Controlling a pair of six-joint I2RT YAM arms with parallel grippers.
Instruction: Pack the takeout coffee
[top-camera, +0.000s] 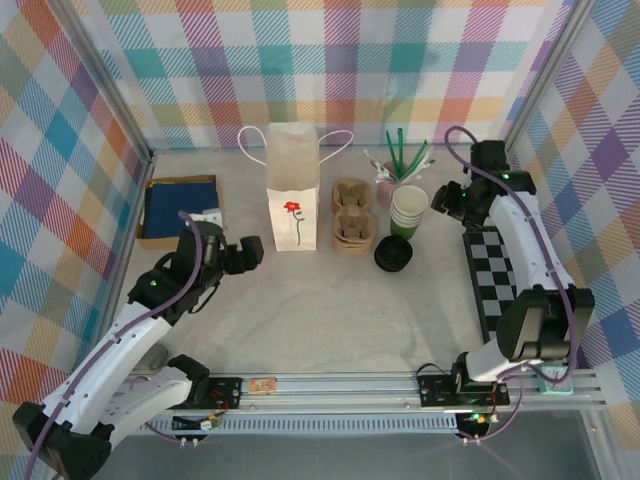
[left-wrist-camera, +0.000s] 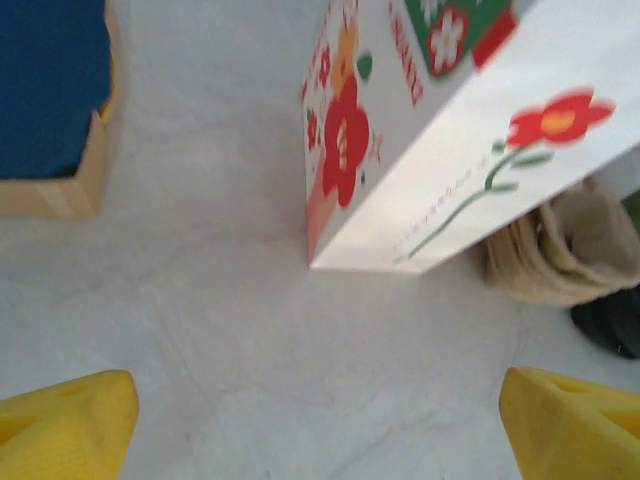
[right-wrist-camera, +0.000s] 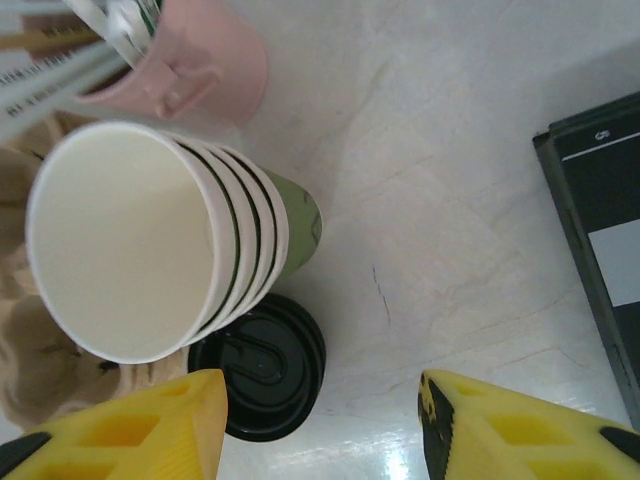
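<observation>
The black takeout coffee (right-wrist-camera: 262, 365) lid lies on the tabletop (right-wrist-camera: 430, 200) just beside the stack of lidless cups (right-wrist-camera: 130, 240), right fingers (right-wrist-camera: 150, 425) spread wide above it, seemingly to straddle it, while the left fingers (left-wrist-camera: 70, 420), also wide, face the upright white paper bag (left-wrist-camera: 450, 170), perhaps to steady it.

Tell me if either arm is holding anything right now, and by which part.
Nothing is held. The left gripper is open above the table near the paper bag; the right gripper is open near the cup stack.
</observation>
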